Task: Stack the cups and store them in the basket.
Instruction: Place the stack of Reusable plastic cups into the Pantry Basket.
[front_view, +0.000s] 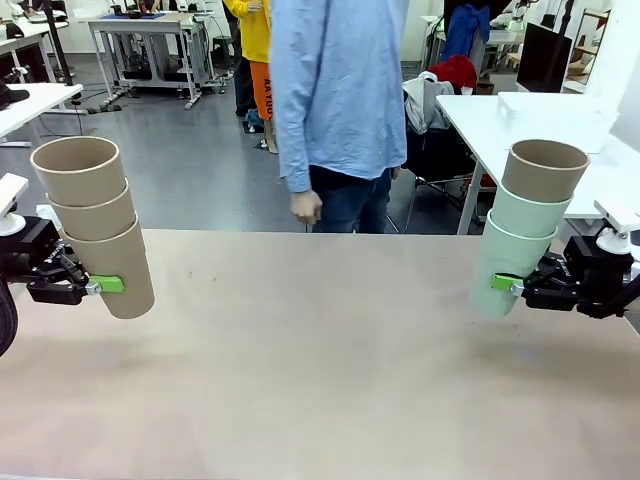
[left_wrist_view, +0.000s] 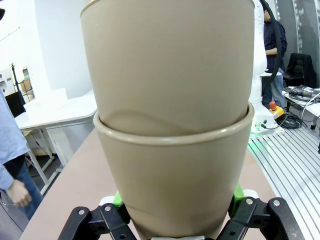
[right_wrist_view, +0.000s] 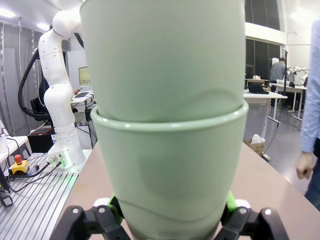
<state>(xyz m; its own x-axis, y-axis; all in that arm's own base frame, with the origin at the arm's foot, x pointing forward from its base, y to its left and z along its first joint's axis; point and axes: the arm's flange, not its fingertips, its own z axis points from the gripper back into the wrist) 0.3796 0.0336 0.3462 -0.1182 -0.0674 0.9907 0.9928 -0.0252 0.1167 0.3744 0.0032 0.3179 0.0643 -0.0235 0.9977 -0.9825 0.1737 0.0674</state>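
Note:
At the table's left side my left gripper (front_view: 100, 286) is shut on the bottom cup of a nested stack of three tan-brown cups (front_view: 98, 225), held above the table and leaning a little. Close up, the tan stack (left_wrist_view: 172, 150) sits between the green pads. On the right, my right gripper (front_view: 505, 284) is shut on a stack of two mint green cups (front_view: 518, 245) with one tan-brown cup (front_view: 544, 170) nested on top. The mint stack (right_wrist_view: 167, 150) towers between that gripper's pads. The basket is out of view.
A person in a light blue shirt (front_view: 340, 90) stands at the far edge, one hand (front_view: 305, 208) hanging by the tabletop (front_view: 320, 360). White tables and chairs stand behind.

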